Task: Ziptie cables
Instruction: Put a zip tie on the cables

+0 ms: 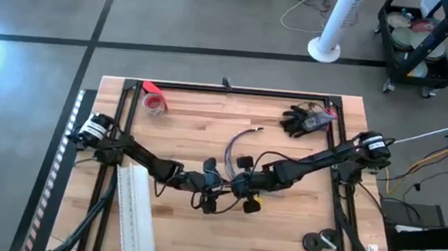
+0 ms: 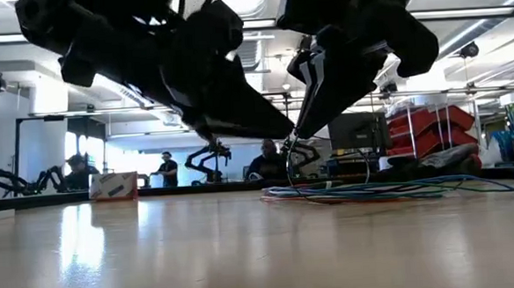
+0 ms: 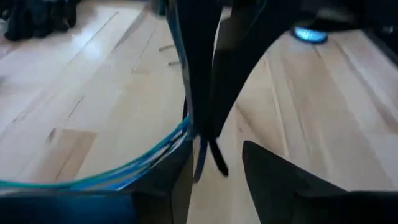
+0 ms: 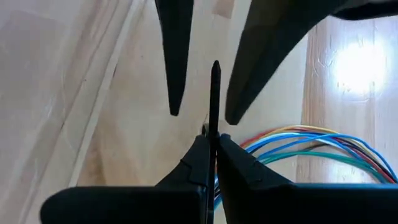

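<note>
Cables (image 1: 243,139) mid-table: near end hidden under both grippers. Black bundle (image 1: 304,120) far right: identity unclear, too small.

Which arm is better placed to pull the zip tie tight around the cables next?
Probably the right. Its gripper is shut on the black zip tie, whose tail stands up from the jaws beside the cables. The left gripper sits open around the tie, gripping nothing.
</note>
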Robot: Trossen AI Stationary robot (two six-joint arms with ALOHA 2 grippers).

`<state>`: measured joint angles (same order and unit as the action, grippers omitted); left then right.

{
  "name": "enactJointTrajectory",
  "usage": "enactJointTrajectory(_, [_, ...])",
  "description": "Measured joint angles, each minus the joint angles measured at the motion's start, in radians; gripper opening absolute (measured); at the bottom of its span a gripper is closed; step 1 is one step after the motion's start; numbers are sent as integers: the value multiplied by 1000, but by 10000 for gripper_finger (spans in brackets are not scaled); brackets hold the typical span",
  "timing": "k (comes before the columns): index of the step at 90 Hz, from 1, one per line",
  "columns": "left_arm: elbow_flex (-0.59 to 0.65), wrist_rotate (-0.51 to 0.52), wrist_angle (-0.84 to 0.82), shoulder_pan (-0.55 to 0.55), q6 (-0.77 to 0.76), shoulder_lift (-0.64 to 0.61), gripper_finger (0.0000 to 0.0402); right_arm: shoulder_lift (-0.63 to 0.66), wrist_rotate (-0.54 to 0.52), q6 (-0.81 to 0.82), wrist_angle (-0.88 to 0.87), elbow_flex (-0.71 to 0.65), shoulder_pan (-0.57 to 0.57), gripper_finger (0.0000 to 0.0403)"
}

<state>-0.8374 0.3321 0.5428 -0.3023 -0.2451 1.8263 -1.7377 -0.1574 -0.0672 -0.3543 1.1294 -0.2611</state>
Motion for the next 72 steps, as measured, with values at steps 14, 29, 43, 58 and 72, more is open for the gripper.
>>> enactJointTrajectory(14, [-16, 2, 6, 1, 16, 6, 102, 0, 0, 3, 0, 0, 0, 0])
enactJointTrajectory(29, [-19, 18, 14, 1, 23, 6, 86, 0, 0, 4, 0, 0, 0, 0])
enactJointTrajectory(43, [-19, 24, 14, 1, 13, 6, 73, 0, 0, 4, 0, 0, 0, 0])
enactJointTrajectory(58, [-19, 26, 7, 1, 3, 6, 45, 0, 1, 5, -1, 0, 0, 0])
enactJointTrajectory(72, [-19, 25, -5, 0, 20, 6, 22, 0, 0, 5, -1, 0, 0, 0])
